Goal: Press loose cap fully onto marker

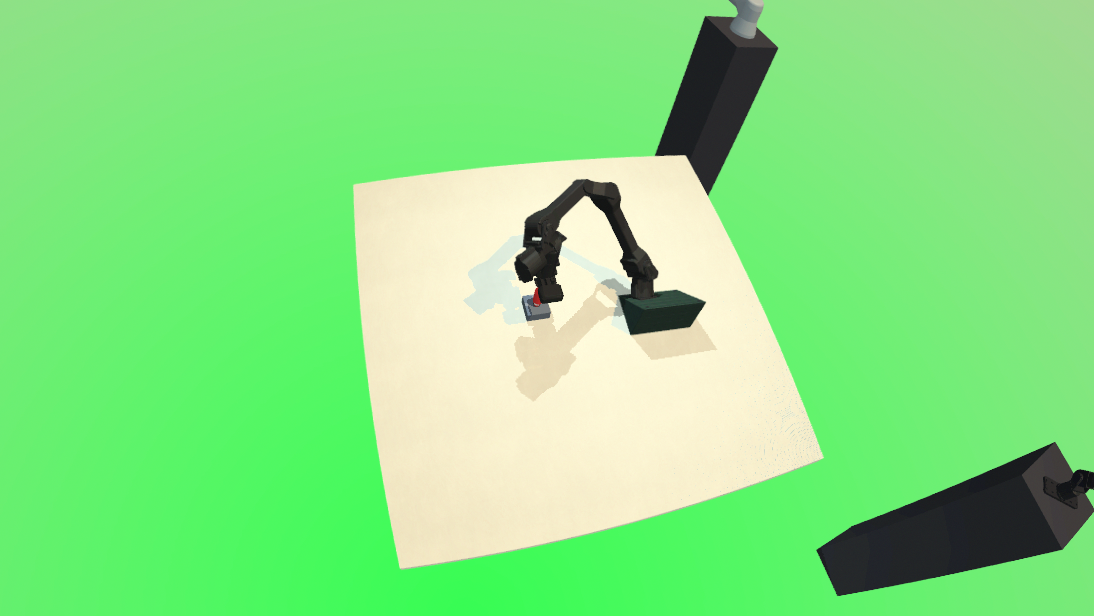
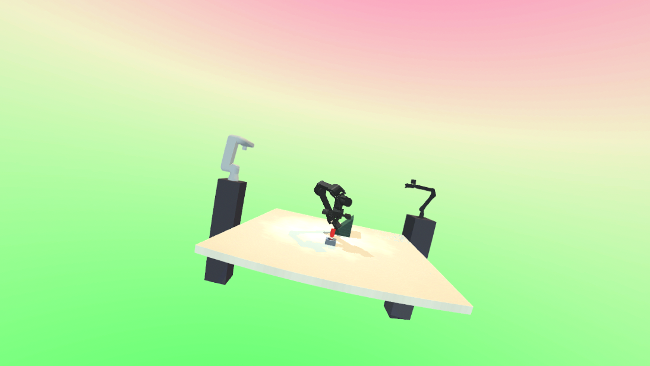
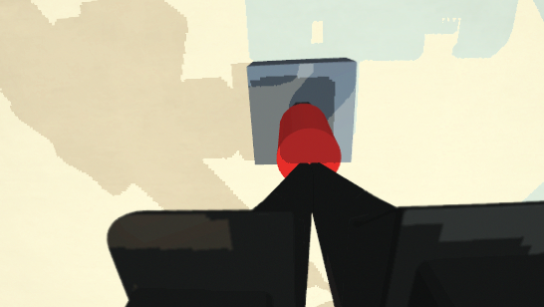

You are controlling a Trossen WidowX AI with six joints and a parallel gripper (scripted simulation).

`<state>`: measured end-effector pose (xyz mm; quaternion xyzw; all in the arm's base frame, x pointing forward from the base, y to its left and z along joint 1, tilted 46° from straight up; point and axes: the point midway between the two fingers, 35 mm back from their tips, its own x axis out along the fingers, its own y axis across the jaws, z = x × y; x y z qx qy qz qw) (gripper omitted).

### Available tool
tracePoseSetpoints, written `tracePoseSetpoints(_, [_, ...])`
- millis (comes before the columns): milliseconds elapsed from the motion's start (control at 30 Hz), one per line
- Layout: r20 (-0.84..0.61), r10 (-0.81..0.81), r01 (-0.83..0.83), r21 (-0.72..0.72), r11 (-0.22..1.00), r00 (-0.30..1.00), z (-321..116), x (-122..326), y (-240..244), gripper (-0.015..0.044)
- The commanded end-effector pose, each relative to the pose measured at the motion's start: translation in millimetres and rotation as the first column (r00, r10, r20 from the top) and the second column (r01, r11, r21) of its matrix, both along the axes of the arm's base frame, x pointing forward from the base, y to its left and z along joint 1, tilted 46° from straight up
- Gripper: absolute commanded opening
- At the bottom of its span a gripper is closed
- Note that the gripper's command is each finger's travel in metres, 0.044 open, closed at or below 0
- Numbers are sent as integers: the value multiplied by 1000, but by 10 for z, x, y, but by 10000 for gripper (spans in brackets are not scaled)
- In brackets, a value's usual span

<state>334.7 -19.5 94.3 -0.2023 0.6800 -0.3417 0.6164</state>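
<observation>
The red cap (image 1: 537, 297) (image 2: 332, 232) (image 3: 306, 142) stands upright over the marker in the grey-blue holder block (image 1: 536, 313) (image 2: 330, 242) (image 3: 264, 125). The marker is almost wholly hidden; a small dark part shows at the cap's lower end in the wrist view. I cannot tell whether the cap is fully down. My gripper (image 3: 309, 173) is shut with its fingertips together and nothing between them. The tips are over the near edge of the cap's top in the wrist view. I cannot tell whether they touch it.
The arm's dark green base (image 1: 662, 315) (image 2: 347, 228) stands on the pale table (image 1: 459, 459) (image 2: 290, 261), to the right of the holder in the top view. A grey arm (image 2: 227, 154) and another black arm (image 2: 428, 195) stand on dark pillars beyond the table's edges.
</observation>
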Motion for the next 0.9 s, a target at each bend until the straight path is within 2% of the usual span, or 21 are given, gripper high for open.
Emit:
tracePoseSetpoints(0, [-4,2,-2,-3,1000,1000,-44,-16,-54,0])
tracePoseSetpoints(700, [4,4,-4,0,1000,1000,-145,-24,-138,0])
tracePoseSetpoints(767, [7,35,-35,8,999,999,-43,9,-35,0])
tracePoseSetpoints(867, [20,160,-161,40,986,987,376,65,380,0])
